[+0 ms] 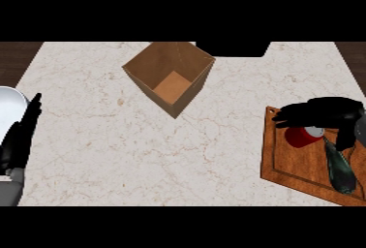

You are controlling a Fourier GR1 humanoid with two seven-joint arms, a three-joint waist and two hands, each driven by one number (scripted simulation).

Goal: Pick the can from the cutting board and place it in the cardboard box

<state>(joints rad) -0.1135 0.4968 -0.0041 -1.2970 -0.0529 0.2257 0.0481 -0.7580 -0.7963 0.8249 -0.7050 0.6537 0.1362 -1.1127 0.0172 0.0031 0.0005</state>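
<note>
Right hand: over the far end of the cutting board, fingers still open and stretched out just above the can. Looks like the grasp step, prob. just before the fingers close.
Can: red, lying tilted on the board w/ its pale end toward the right; under the hand. Not yet in the box.
Cutting board: wooden, at the right edge of the counter, set at an angle.
Dark object: long, greenish, on the board just beside the can; can't tell what it is. Close enough to get nudged on the lift, I'd say.
Cardboard box: open top, far centre, well apart from the board, so a long carry leftward.
Left hand: at the left edge, fingers straight, resting, holding nothing.
White thing: rounded, by the left hand; mostly cut off.
Count: 1 can, 1 board, 1 box, 1 dark object, 2 hands.
</note>
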